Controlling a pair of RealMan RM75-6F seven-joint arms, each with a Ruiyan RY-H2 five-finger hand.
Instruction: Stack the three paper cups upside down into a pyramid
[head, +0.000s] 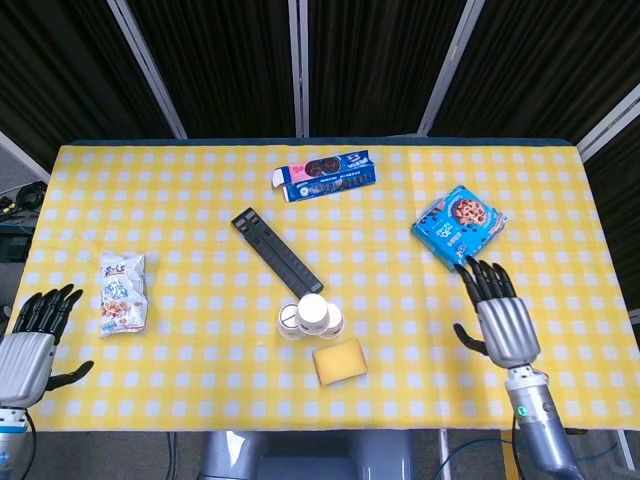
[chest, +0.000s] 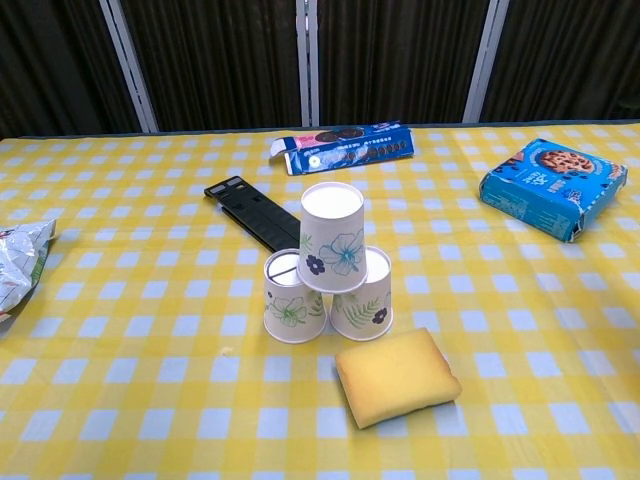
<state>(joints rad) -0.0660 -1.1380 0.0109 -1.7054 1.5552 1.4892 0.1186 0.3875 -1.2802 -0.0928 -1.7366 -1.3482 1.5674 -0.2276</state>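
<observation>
Three white paper cups with flower prints stand upside down as a pyramid in the middle of the yellow checked table. The top cup (chest: 334, 236) (head: 313, 311) rests on the left cup (chest: 292, 297) (head: 291, 321) and the right cup (chest: 364, 296) (head: 332, 322). My right hand (head: 501, 318) hangs open, fingers spread, near the table's right front, well clear of the cups. At the left front corner my left hand (head: 30, 333) is open too. Neither hand shows in the chest view.
A yellow sponge (chest: 397, 376) lies just in front of the cups. A black strip (chest: 254, 213) lies behind them. A cookie box (chest: 342, 148) sits at the back, a blue cookie pack (chest: 552, 187) at the right, a snack bag (head: 122, 292) at the left.
</observation>
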